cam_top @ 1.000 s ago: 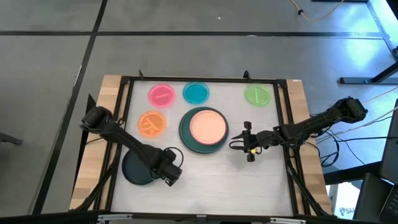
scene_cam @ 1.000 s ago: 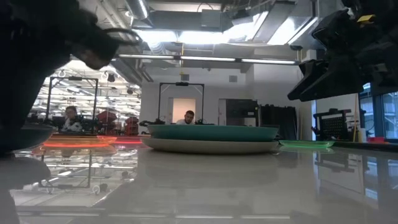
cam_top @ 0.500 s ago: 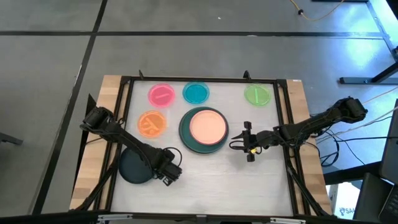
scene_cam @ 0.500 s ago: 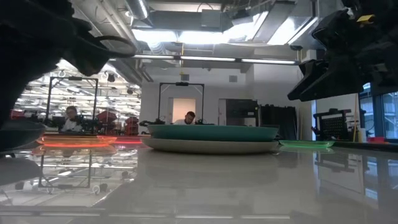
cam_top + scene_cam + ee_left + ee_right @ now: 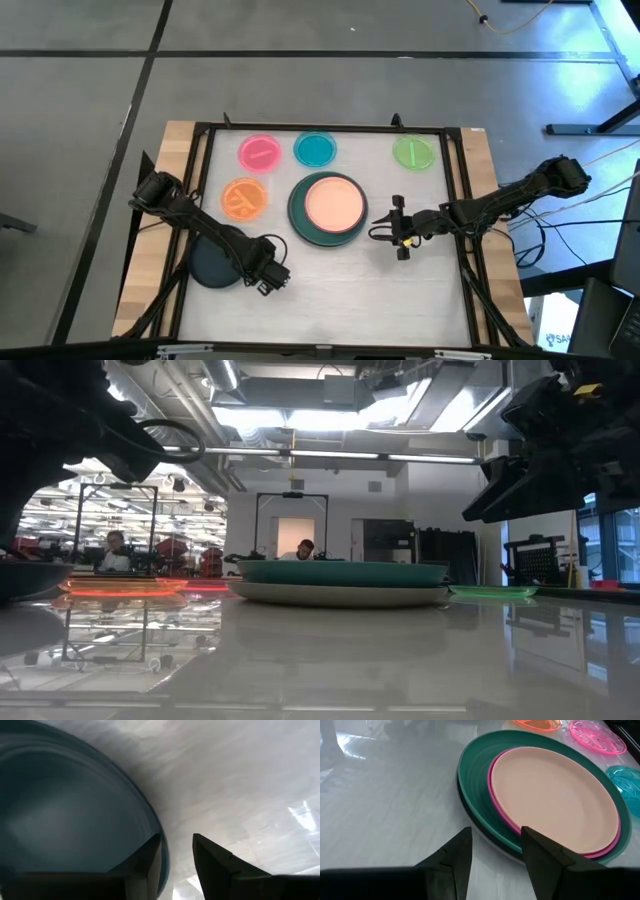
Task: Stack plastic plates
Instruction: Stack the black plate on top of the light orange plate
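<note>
A black plate (image 5: 210, 265) (image 5: 75, 810) is at the table's near left, and my left gripper (image 5: 262, 277) (image 5: 177, 855) is shut on its right-hand rim. At the left edge of the low view the black plate (image 5: 20, 575) hangs above the tabletop. Mid-table stands a stack (image 5: 328, 208): a peach plate (image 5: 555, 795) on a magenta plate, on a teal plate (image 5: 475, 775), on a grey one. Small pink (image 5: 260, 152), blue (image 5: 316, 149), green (image 5: 413, 152) and orange (image 5: 243, 198) plates lie flat. My right gripper (image 5: 400, 240) (image 5: 495, 850) is open, just right of the stack. My left gripper has the black plate by its rim (image 5: 164, 855) on the side toward the table's right. One finger (image 5: 150, 862) lies inside over the plate's hollow and the other (image 5: 215, 865) stands outside the rim. The fingers come from above, slanting. The plate is lifted clear, roughly level.
A black frame (image 5: 330, 128) borders the white tabletop, with wooden edges outside it. The small plates line the far side and the left. Bare tabletop (image 5: 340, 290) lies along the near side between the two grippers. People sit far back in the room behind the table.
My left gripper has moved a short way toward the table's left edge, carrying the black plate with it. The right arm, the stack and the small plates have stayed where they were.
</note>
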Controlling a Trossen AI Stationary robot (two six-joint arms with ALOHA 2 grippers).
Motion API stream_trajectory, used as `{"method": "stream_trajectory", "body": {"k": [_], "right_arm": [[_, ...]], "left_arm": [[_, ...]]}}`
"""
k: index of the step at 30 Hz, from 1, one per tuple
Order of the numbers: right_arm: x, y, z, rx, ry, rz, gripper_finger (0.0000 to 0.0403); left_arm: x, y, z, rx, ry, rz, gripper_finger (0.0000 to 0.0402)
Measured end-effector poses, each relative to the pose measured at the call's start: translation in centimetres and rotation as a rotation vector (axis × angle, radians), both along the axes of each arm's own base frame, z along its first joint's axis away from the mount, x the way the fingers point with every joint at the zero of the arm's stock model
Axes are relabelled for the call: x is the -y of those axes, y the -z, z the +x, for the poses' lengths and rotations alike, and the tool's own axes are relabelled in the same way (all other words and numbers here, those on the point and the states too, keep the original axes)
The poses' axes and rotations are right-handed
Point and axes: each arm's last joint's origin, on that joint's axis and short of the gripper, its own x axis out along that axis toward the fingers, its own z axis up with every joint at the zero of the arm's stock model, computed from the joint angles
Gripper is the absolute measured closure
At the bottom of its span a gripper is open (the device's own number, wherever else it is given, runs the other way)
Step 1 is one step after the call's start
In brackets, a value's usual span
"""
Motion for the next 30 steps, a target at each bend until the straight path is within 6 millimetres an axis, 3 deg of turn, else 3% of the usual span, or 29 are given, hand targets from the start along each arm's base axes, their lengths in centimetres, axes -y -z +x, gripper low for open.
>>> {"method": "stream_trajectory", "body": {"k": [18, 30], "right_arm": [[0.0, 0.0, 0.0, -0.004, -0.001, -0.001, 0.0244], [0.0, 0.1, -0.1, -0.013, 0.007, 0.01, 0.0244]], "left_arm": [[0.4, 0.0, -0.8, -0.043, 0.02, 0.025, 0.0296], [-0.2, 2.2, -1.6, -0.036, 0.046, 0.037, 0.0303]]}}
